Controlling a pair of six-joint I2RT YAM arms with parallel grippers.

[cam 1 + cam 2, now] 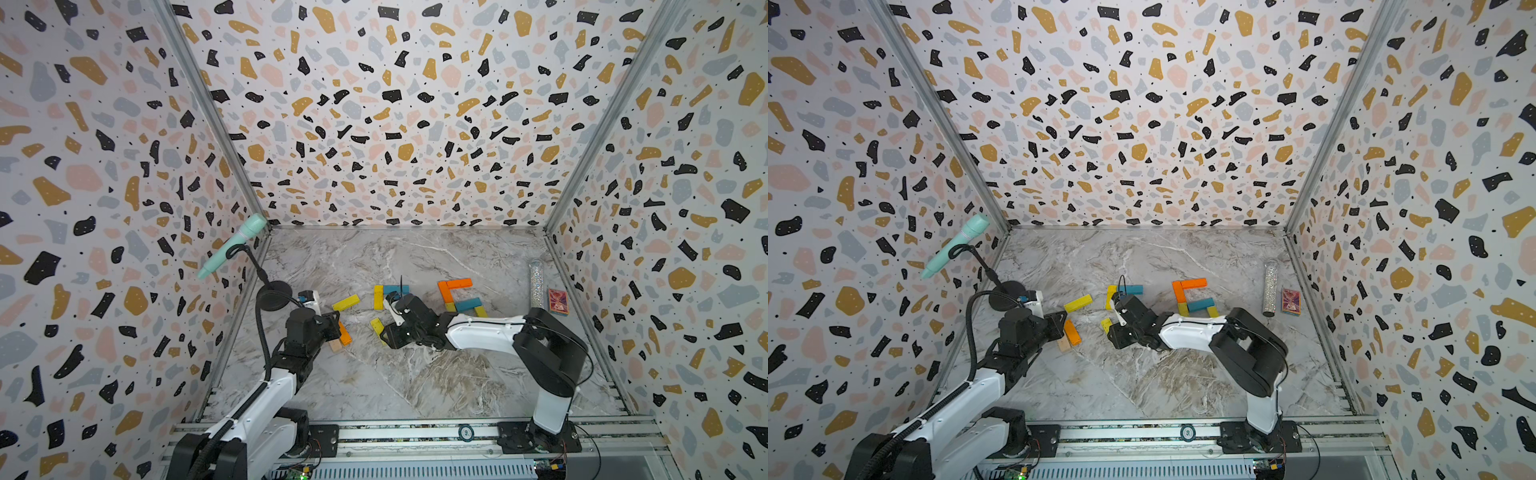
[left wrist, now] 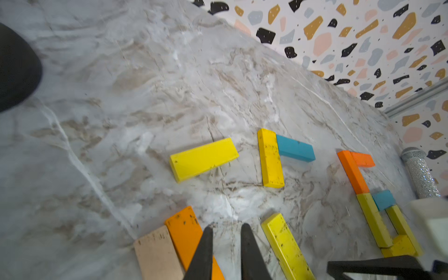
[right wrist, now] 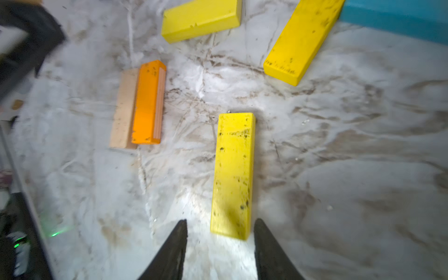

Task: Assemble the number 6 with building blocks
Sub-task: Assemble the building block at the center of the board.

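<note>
Orange (image 1: 444, 291), blue (image 1: 467, 303) and yellow (image 2: 373, 218) building blocks lie joined in a partial figure at the right of the table's middle. Loose blocks lie left of it: a yellow one (image 1: 345, 302), a yellow (image 2: 270, 158) and blue (image 2: 294, 148) pair, an orange one (image 3: 148, 101) beside a pale wood one (image 3: 123, 109), and a yellow one (image 3: 234, 174). My left gripper (image 2: 226, 231) hovers beside the orange block, its jaws a narrow gap apart with mostly bare table between them. My right gripper (image 3: 220, 225) is open, and that yellow block's near end lies between its fingertips.
A glittery tube (image 1: 536, 286) and a small red patterned box (image 1: 557, 301) stand near the right wall. A mint microphone (image 1: 232, 245) on a black round base (image 1: 274, 295) stands by the left wall. Patterned walls close off three sides.
</note>
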